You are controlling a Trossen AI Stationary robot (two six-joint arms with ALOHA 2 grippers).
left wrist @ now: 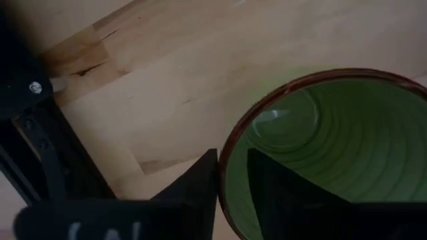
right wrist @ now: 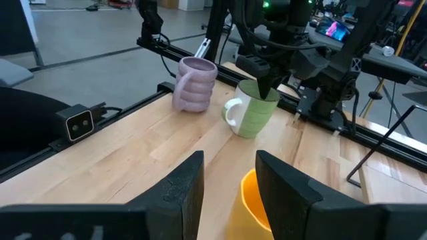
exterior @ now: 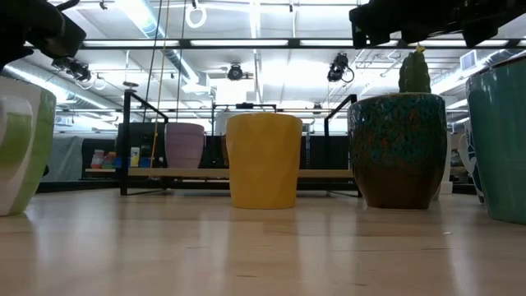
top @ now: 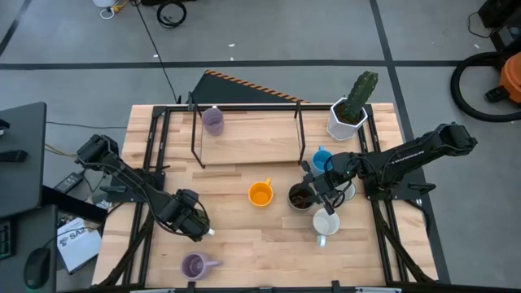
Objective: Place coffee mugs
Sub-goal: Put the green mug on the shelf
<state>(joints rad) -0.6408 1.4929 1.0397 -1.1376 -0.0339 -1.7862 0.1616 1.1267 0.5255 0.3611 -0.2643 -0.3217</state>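
Note:
A green mug with a white outside and handle (right wrist: 253, 110) stands on the table near the left front; it also shows in the low view (exterior: 20, 148). My left gripper (top: 194, 221) covers it from above and is closing on its rim (left wrist: 230, 170). My right gripper (top: 313, 185) is open and empty, hovering over the dark brown mug (top: 299, 197). In the right wrist view its fingers (right wrist: 230, 163) point toward the orange mug (right wrist: 250, 197). One purple mug (top: 212, 120) stands on the rack, another (top: 194, 264) near the front edge. My left gripper has the green mug's rim (left wrist: 221, 175) between its two fingers, one finger (left wrist: 267, 187) inside the mug and one (left wrist: 200, 187) outside. The fingers come from above, pointing down. The mug stands upright with its bottom on the table.
A blue mug (top: 322, 159) and a white mug (top: 326, 221) stand close by my right arm; another white mug (top: 348, 192) is partly under it. A white pot with a cactus (top: 348, 118) is at the far right. A black frame rack (top: 244, 130) spans the far middle.

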